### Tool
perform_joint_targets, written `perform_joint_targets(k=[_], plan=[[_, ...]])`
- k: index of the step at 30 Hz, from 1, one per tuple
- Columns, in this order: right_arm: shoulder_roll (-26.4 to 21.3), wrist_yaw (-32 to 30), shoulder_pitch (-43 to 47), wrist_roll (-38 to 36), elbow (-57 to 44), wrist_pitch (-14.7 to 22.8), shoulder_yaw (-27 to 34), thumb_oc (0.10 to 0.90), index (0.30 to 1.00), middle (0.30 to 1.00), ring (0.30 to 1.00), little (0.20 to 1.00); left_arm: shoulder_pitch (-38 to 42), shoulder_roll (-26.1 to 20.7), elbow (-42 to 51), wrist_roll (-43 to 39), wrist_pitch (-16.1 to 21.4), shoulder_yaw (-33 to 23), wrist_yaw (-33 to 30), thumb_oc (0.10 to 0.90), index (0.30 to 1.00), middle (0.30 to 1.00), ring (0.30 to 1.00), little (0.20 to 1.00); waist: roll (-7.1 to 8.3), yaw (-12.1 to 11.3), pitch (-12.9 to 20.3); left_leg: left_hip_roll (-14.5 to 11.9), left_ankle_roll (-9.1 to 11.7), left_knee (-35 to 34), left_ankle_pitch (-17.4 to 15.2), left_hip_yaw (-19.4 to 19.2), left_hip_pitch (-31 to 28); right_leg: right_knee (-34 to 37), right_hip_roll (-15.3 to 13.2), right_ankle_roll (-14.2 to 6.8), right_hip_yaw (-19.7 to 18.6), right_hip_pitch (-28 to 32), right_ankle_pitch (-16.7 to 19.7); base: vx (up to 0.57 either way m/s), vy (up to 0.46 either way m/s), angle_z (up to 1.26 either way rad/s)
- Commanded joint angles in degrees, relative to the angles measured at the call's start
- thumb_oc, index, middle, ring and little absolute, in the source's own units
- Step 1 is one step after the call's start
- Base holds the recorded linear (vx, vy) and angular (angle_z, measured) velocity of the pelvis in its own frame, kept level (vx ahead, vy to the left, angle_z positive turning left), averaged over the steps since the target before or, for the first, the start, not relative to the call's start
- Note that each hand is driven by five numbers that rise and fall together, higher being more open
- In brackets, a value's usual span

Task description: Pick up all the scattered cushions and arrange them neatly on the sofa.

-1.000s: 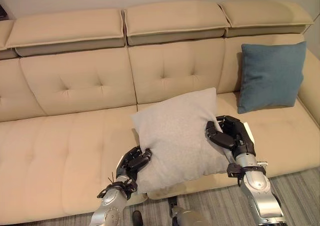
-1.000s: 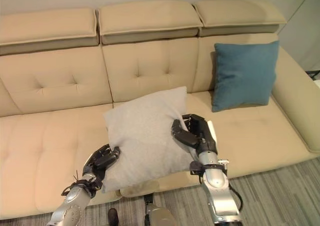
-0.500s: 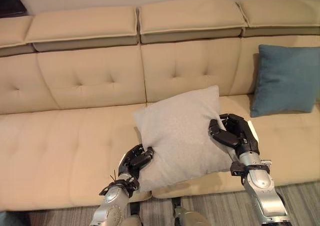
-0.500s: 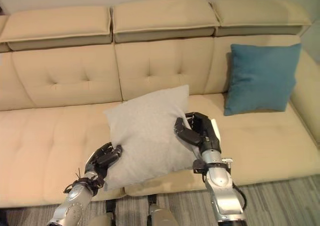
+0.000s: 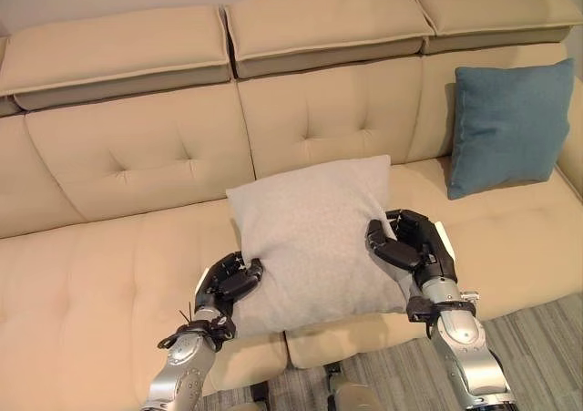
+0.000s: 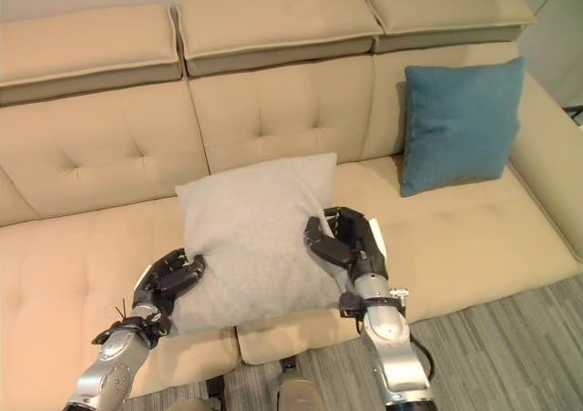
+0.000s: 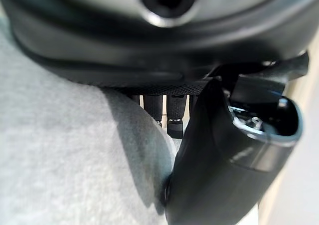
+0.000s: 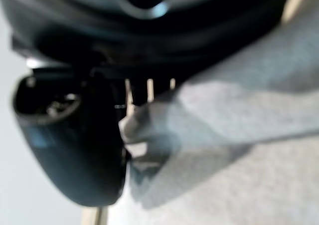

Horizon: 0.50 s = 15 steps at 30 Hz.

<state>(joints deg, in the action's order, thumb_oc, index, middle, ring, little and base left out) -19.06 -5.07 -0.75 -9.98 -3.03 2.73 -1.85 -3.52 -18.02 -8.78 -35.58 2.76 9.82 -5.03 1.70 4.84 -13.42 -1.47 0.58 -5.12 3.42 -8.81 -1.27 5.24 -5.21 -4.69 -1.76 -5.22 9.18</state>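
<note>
Over the near edge of the beige sofa, the robot holds a grey cushion between both hands, tilted and just above the middle seat. This looks like the carrying step; next it should need to lean the cushion upright against the backrest, left of the blue cushion already standing at the far right. On the left, the left hand curls its fingers and thumb round the cushion's left edge. On the right, the right hand pinches the right edge, cloth bunched under its thumb.
</note>
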Motion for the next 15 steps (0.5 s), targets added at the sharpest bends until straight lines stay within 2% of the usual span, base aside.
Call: perform_joint_targets(k=[1, 7, 9, 10, 15], plan=[[2.20, 0.95, 6.30, 0.40, -7.32, 9.01, -0.37, 0.400, 0.300, 0.300, 0.300, 0.300, 8.32, -0.51, 12.68, 5.97, 12.20, 0.49, 0.30, 0.400, 0.300, 0.300, 0.300, 0.300, 0.91, -0.94, 8.49, -1.03, 0.68, 2.78, -7.24, -0.01, 3.01, -5.56, -4.17, -4.38, 3.05, 3.92, -12.00, 0.09, -0.076, -0.02], [3.33, -6.01, 15.69, 3.48, -5.99, 12.39, -4.34, 0.400, 0.300, 0.300, 0.300, 0.300, 15.73, -1.55, 13.04, 11.64, 15.75, 0.95, -7.83, 0.400, 0.300, 0.300, 0.300, 0.300, -0.12, -1.74, 8.66, -1.66, 1.53, 0.32, -5.47, 0.60, 4.05, -2.05, -3.48, -4.18, 4.41, 2.88, -10.88, 0.02, -0.056, 0.00], [3.10, -10.67, 22.16, 7.68, -5.10, 13.31, -7.10, 0.400, 0.300, 0.300, 0.300, 0.300, 20.82, -2.06, 12.89, 14.61, 17.74, 1.35, -12.66, 0.400, 0.300, 0.300, 0.300, 0.300, -0.43, -2.33, 8.75, -2.07, 2.01, 0.12, -5.09, 1.13, 4.90, -0.30, -2.97, -4.06, 5.13, 2.70, -10.57, 0.01, -0.059, 0.01], [3.10, -10.80, 22.43, 7.76, -4.91, 13.39, -7.15, 0.400, 0.300, 0.300, 0.300, 0.300, 21.01, -2.04, 12.80, 14.69, 17.78, 1.34, -12.76, 0.400, 0.300, 0.300, 0.300, 0.300, -0.46, -2.27, 8.64, -2.09, 2.02, 0.12, -5.08, 1.18, 4.95, -0.31, -2.95, -4.05, 5.17, 2.67, -10.57, 0.02, -0.048, 0.04], [1.61, -19.41, 33.72, 16.74, -2.59, 13.22, -11.27, 0.400, 0.300, 0.300, 0.300, 0.300, 30.96, -3.12, 12.06, 19.94, 19.42, 3.23, -20.68, 0.400, 0.300, 0.300, 0.300, 0.300, -0.87, -3.31, 7.76, -2.30, 2.53, 0.12, -4.64, 2.61, 5.54, -0.24, -2.35, -3.85, 5.81, 2.39, -11.20, 0.01, -0.033, 0.14]])
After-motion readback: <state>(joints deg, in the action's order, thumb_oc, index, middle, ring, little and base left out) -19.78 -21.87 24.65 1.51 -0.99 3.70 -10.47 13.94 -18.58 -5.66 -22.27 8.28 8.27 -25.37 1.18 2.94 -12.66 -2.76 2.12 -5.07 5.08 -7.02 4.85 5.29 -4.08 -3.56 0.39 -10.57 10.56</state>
